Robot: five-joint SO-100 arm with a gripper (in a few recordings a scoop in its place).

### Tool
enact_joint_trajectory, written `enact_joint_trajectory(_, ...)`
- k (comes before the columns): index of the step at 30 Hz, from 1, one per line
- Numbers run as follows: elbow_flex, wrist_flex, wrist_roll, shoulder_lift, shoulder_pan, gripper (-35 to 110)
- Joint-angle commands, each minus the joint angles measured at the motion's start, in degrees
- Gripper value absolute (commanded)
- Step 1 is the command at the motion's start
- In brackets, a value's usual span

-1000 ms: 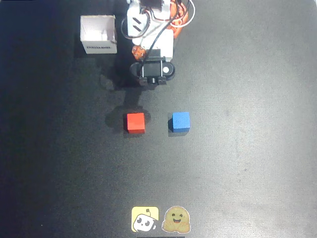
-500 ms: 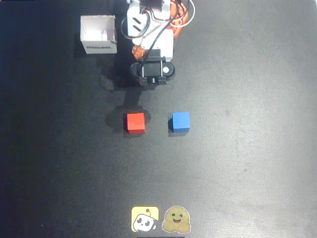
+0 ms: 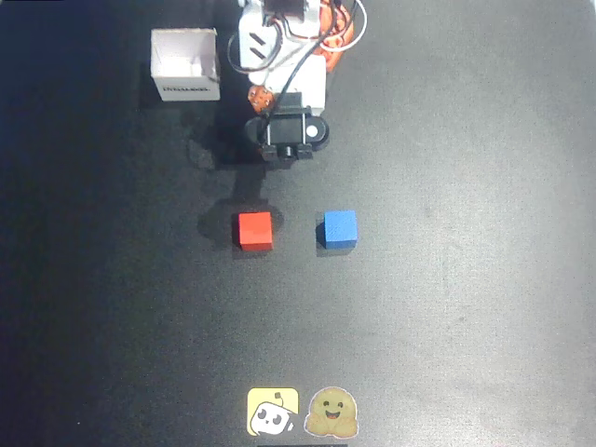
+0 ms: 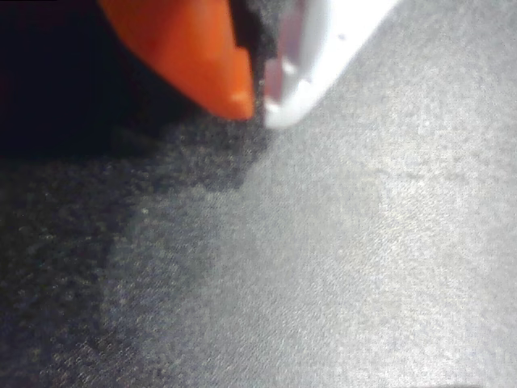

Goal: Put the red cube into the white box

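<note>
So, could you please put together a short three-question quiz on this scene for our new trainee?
1. True or false: the small matte red cube already lies inside the square white cardboard box.
2. In the overhead view, which lies further right: the red cube or the small matte blue cube?
3. In the wrist view, how do the fingertips of the orange-and-white gripper stand?

Key
1. False; it rests on the dark table, apart from the box.
2. The blue cube.
3. Together, holding nothing.
</note>
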Motion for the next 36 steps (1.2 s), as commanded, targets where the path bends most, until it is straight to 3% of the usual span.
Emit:
enact_joint_trajectory(1, -0.3, 0.2, 0.2, 0.2, 0.0, 0)
enact_joint_trajectory(11, -0.3, 0.2, 0.2, 0.2, 0.2, 0)
enact_joint_trajectory(20, -0.4, 0.2, 0.7, 0.2, -1.7, 9)
enact_joint_trajectory(26, -7.4, 0.7, 0.6, -1.1, -1.8, 10)
enact_joint_trajectory(36, -31.4, -4.4, -0.1, -37.6, -1.4, 10)
